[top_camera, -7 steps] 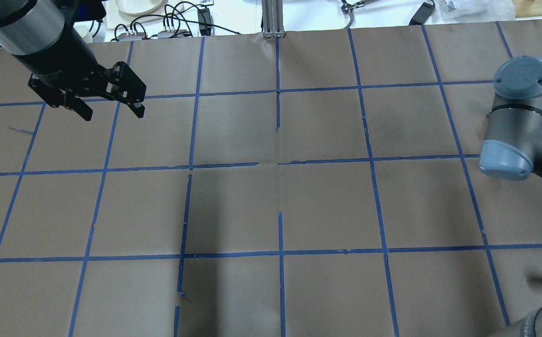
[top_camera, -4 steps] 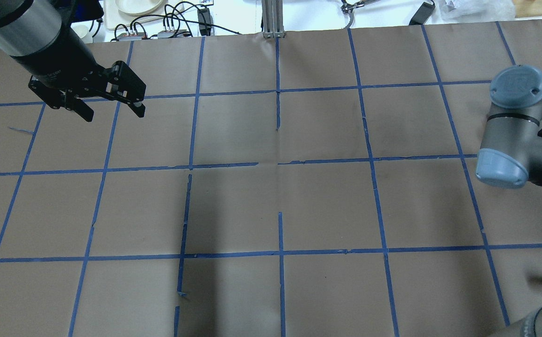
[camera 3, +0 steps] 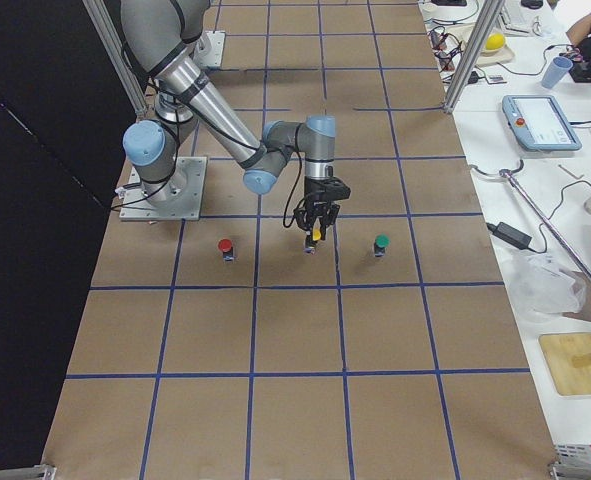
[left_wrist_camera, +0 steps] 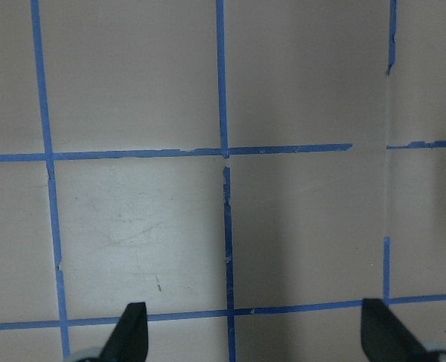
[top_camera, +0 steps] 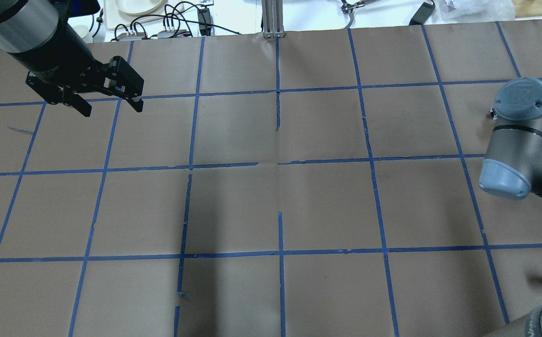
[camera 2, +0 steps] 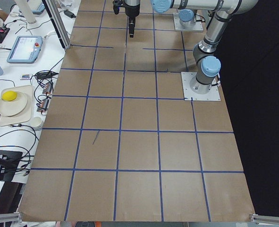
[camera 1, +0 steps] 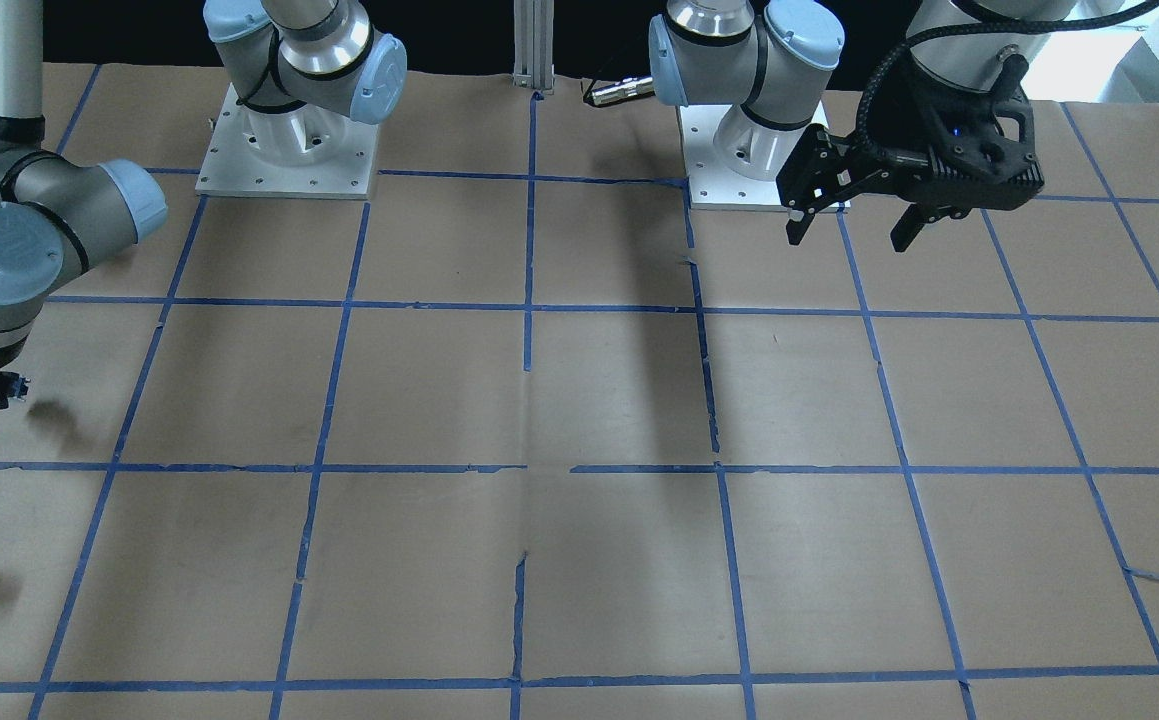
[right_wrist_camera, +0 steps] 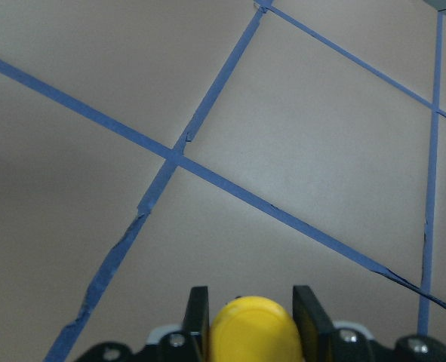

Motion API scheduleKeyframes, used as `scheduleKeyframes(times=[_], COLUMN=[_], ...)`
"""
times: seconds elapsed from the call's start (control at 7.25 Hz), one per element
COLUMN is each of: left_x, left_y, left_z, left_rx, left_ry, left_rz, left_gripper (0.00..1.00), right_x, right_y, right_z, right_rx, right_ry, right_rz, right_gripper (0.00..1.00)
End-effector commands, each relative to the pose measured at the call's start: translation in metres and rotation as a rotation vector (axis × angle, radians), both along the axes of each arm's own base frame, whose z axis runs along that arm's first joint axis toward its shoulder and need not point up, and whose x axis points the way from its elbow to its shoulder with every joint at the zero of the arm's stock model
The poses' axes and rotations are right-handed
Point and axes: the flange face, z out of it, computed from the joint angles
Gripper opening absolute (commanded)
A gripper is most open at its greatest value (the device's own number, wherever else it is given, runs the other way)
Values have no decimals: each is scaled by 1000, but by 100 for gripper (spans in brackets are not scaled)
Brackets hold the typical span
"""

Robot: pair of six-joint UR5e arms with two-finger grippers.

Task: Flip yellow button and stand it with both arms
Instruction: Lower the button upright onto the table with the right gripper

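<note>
Yellow button [right_wrist_camera: 253,335]: was gripped, cap outward, between the fingers of the right gripper [right_wrist_camera: 251,305]; it was judged to be lifted just clear of the table [top_camera: 317,210].
Right gripper: was clamped on the button. In the exterior right view a red-capped button [camera 3: 225,246] was seen at 9 o'clock of it and a green-capped button [camera 3: 380,243] at 3 o'clock.
Left gripper [top_camera: 112,110]: was spread wide and empty, hung toward 10 o'clock of the overhead view, well apart from the button.
Done: the pick-up was judged complete.
Left: the flip, any pass to the left gripper and the standing were judged not yet done.
</note>
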Motion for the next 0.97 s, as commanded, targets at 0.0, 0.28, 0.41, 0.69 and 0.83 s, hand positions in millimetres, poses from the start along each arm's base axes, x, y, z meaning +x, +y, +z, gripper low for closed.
scheduleKeyframes(times=[0.0,0.28,0.41,0.69,0.83], left_x=[4,2,2,3,3], left_y=[7,7,8,7,7], left_z=[-6,-6,-5,-4,-3], left_rx=[65,63,58,55,54], left_ry=[-39,-25,-23,-24,-28], left_rz=[0,0,0,3,2], left_gripper=[100,100,100,100,100], right_x=[-1,-2,-1,-1,-1], right_y=[-2,-2,-2,-1,0], right_z=[-2,-6,-6,-9,-9], right_rx=[-21,-17,-15,-8,-6], right_ry=[-38,-41,-42,-46,-46], right_rz=[8,5,5,4,6], right_gripper=[17,17,23,37,57])
